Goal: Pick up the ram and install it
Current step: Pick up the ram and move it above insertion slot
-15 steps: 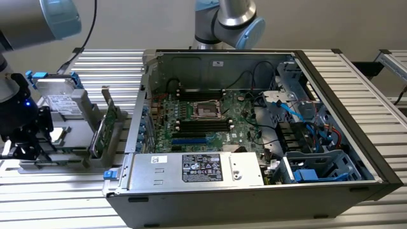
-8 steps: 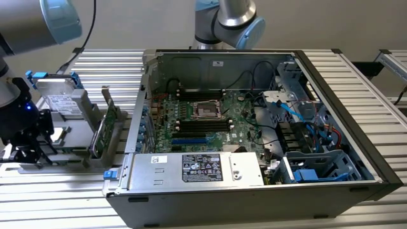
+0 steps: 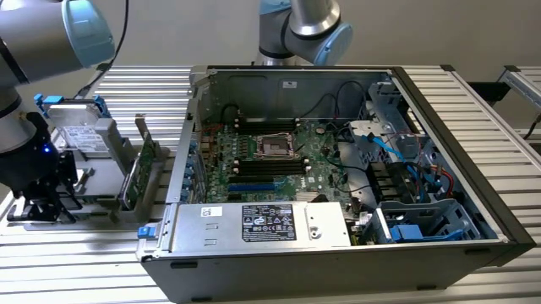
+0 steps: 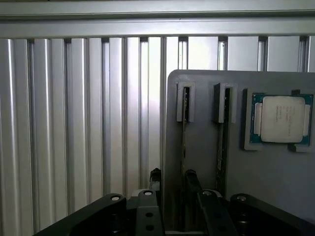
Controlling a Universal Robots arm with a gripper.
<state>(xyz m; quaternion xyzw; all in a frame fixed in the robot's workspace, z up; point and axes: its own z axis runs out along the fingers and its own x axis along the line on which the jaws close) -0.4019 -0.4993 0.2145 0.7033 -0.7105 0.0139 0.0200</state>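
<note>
Pincer (image 4: 173,174) unclenched, fingers (image 4: 155,178) either side of on-edge ram (image 4: 185,105), gripping nothing. Resting on slatted table (image 4: 74,123): open computer case (image 3: 338,272) mid-table, grey holder (image 4: 203,147) by edge at exterior view's left, holding ram beside second stick (image 4: 224,113) and processor (image 4: 282,118).

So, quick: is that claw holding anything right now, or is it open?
Claw: open, holding nothing; its fingers sit on either side of the upright ram, not clamped on it.
</note>
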